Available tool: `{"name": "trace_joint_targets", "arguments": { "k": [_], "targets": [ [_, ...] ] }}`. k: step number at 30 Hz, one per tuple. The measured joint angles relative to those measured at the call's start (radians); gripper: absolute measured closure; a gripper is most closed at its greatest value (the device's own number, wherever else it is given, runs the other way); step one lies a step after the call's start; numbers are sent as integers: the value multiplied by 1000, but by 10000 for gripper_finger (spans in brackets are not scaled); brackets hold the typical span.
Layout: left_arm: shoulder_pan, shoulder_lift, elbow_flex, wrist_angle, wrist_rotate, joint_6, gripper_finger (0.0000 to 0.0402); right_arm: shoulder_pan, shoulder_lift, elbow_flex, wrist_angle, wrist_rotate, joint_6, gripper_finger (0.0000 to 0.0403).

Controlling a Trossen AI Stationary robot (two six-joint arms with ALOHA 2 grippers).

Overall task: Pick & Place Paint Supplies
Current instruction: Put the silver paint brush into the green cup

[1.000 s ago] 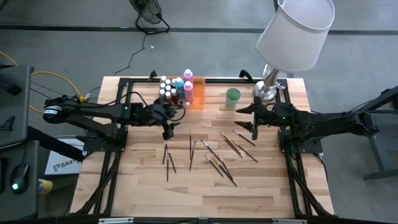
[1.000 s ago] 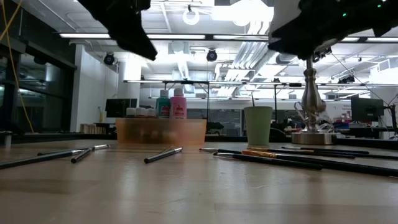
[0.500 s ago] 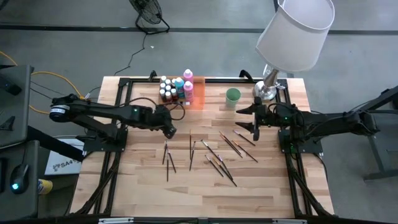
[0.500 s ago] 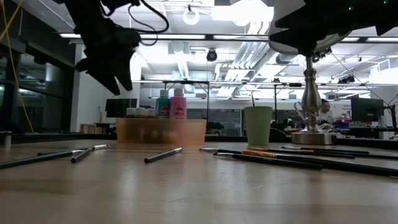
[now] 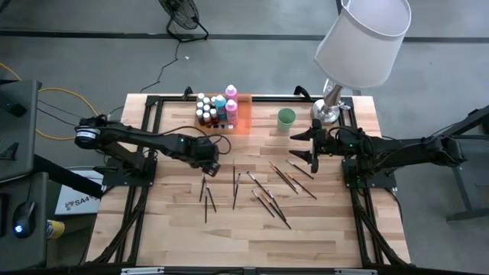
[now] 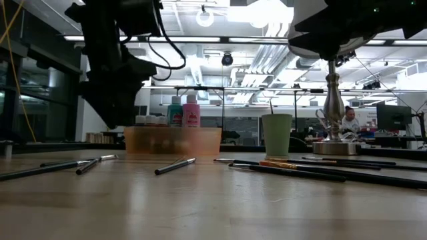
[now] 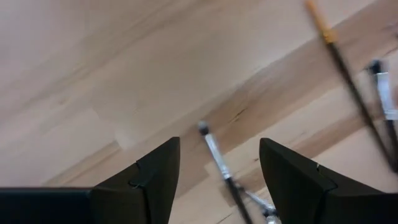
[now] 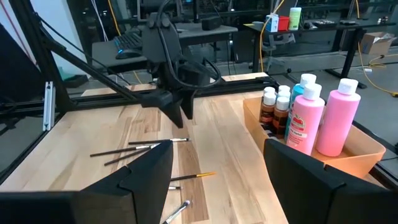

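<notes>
Several paintbrushes (image 5: pixel 260 187) lie loose on the desk (image 5: pixel 183 229), the paint bottles (image 5: pixel 216 108) already in the orange tray (image 5: pixel 243 122). My left gripper (image 5: pixel 209 163) has swung down over the leftmost brushes, fingers apart but narrowing, so that pick is next. My right gripper (image 5: pixel 312 145) waits, fingers apart, beside the green cup (image 5: pixel 286 118).

On the surface (image 5: pixel 176 229), the tray (image 5: pixel 243 122) stood at the far edge holding the bottles (image 5: pixel 215 108), with the cup (image 5: pixel 286 118) to its right and the lamp (image 5: pixel 330 107) beyond that. The brushes (image 5: pixel 263 187) lay scattered nearer the front. The left tool (image 5: pixel 210 166) hung above the leftmost brushes; the right tool (image 5: pixel 312 145) hovered near the lamp.
</notes>
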State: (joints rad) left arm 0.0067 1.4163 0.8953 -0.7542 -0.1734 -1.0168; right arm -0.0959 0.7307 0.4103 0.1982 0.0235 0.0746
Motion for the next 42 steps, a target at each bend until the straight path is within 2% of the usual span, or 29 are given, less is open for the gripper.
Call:
{"name": "trace_joint_targets", "arguments": {
  "k": [5,14,24,42],
  "targets": [
    [0,42,-1,-74,1,-61,191,0,0,0,0,0,0,158],
    [33,122,-1,20,60,-52,191,0,0,0,-8,0,0,158],
    [80,173,-1,40,94,-26,191,0,0,0,-8,0,0,158],
    [92,238,3,56,160,-9,191,0,0,1,-10,0,0,158]
  ]
}}
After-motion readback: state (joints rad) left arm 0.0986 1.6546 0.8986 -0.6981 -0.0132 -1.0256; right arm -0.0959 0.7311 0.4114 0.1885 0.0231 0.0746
